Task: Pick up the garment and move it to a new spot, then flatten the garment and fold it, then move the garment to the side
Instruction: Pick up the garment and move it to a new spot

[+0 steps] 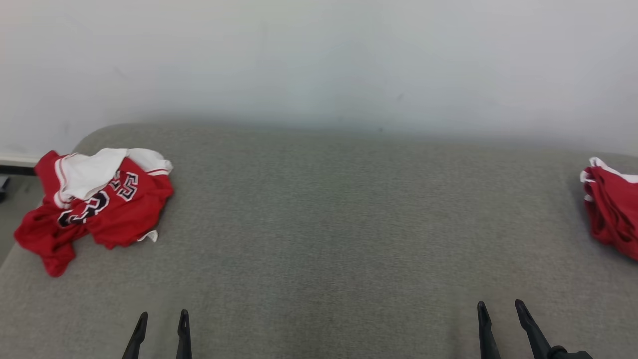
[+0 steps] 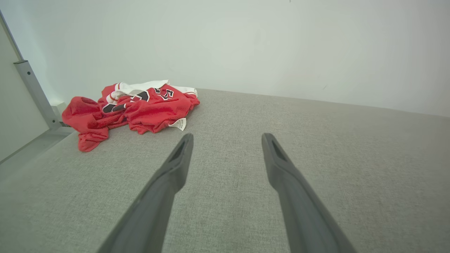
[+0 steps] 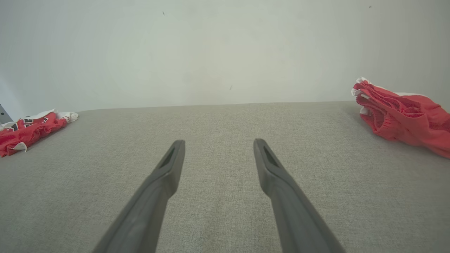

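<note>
Hovering low over grey woven fabric surface (image 1: 324, 224), left gripper (image 1: 164, 313) and right gripper (image 1: 500, 302) pointing forward, jaws standing wide apart, gripping nothing, crumpled red-and-white numbered jersey (image 1: 114, 209) lying at far left edge, bunched red cloth (image 1: 610, 209) sitting at right edge, white wall (image 1: 319, 60) standing behind.

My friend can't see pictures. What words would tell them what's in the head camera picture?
A crumpled red and white jersey lies at the left of a wide grey fabric surface, and a second red garment sits at its far right edge. The left gripper and right gripper are open and empty at the bottom, a pale wall behind.
</note>
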`<state>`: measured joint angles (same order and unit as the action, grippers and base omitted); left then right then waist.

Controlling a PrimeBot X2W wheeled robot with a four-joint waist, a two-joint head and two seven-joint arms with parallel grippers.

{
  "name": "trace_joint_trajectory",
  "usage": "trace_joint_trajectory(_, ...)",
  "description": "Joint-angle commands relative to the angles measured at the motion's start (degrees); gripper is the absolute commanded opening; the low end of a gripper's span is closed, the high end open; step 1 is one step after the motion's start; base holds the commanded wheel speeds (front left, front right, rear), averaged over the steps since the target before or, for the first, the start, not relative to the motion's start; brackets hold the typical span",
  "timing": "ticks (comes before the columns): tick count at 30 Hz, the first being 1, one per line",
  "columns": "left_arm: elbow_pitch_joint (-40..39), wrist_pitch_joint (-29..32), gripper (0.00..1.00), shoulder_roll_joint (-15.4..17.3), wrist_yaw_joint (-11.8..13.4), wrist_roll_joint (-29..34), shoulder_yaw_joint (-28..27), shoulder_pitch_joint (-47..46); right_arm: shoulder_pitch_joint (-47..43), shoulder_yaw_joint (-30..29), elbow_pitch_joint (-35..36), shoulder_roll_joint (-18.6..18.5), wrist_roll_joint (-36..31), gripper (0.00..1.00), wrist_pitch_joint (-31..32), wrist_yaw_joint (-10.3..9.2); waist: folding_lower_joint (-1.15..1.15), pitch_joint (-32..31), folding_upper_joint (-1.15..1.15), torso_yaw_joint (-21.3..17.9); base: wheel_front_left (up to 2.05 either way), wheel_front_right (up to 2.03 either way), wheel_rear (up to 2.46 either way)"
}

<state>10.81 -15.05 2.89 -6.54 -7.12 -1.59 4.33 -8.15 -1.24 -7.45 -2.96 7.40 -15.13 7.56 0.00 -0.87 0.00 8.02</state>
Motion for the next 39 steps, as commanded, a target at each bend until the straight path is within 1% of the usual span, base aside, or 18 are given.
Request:
trace_joint_trajectory(1, 0.17, -0.14, 1.00, -0.02, 0.12, 0.01, -0.16, -0.33, -0.34, 0.06, -0.15, 0.14, 0.36, 1.00, -0.03, -0.12, 0.00, -0.05, 0.00, 2.90, 0.00, 0.00, 0.00)
trace_joint_trajectory(12, 0.59, -0.14, 1.00, -0.02, 0.05, 0.99, -2.75, -0.06, -0.44, 0.48, -1.30, 0.13, 1.58, 1.00, -0.03, -0.12, 0.00, -0.60, 0.00, 14.24, 0.00, 0.00, 0.00)
trace_joint_trajectory(13, 0.71, -0.14, 1.00, -0.03, -0.08, 1.13, -3.27, -0.16, -0.17, 0.54, -1.58, 0.13, 1.72, 1.00, -0.03, -0.12, 0.00, -0.65, 0.00, 16.25, 0.00, 0.00, 0.00)
trace_joint_trajectory(18, 0.65, -0.14, 1.00, -0.02, -0.27, 1.53, -4.58, 0.64, 1.08, 1.56, -2.28, 0.13, 1.98, 1.00, -0.03, -0.12, 0.00, -0.95, 0.00, 20.24, 0.00, 0.00, 0.00)
trace_joint_trajectory(23, -0.42, -0.14, 1.00, -0.04, 0.45, 0.34, -6.49, 1.54, 3.40, 4.04, -3.25, 0.12, 1.79, 1.00, -0.03, -0.12, 0.00, 0.06, 0.00, 21.20, 0.00, 0.00, 0.00)
trace_joint_trajectory(27, -1.53, -0.14, 1.00, -0.03, 1.40, -0.53, -6.89, 2.21, 5.00, 5.26, -4.30, 0.10, 1.75, 1.00, -0.03, -0.12, 0.00, 0.65, 0.00, 21.60, 0.00, 0.00, 0.00)
trace_joint_trajectory(33, -1.48, -0.14, 1.00, -0.03, 1.25, -0.81, -7.54, 2.48, 5.75, 5.88, -5.03, 0.10, 1.47, 1.00, -0.03, -0.12, 0.00, 0.92, 0.00, 21.75, 0.00, 0.00, 0.00)
trace_joint_trajectory(36, -1.40, -0.14, 1.00, -0.03, 1.64, -0.94, -7.13, 2.36, 5.80, 5.68, -5.15, 0.10, 1.32, 1.00, -0.03, -0.12, 0.00, 0.81, 0.00, 21.61, 0.00, 0.00, 0.00)
trace_joint_trajectory(39, -0.57, -0.14, 1.00, -0.02, 1.11, -0.52, -6.95, 0.89, 5.12, 4.95, -4.61, 0.10, 1.25, 1.00, -0.03, -0.12, 0.00, 0.56, 0.00, 21.26, 0.00, 0.00, 0.00)
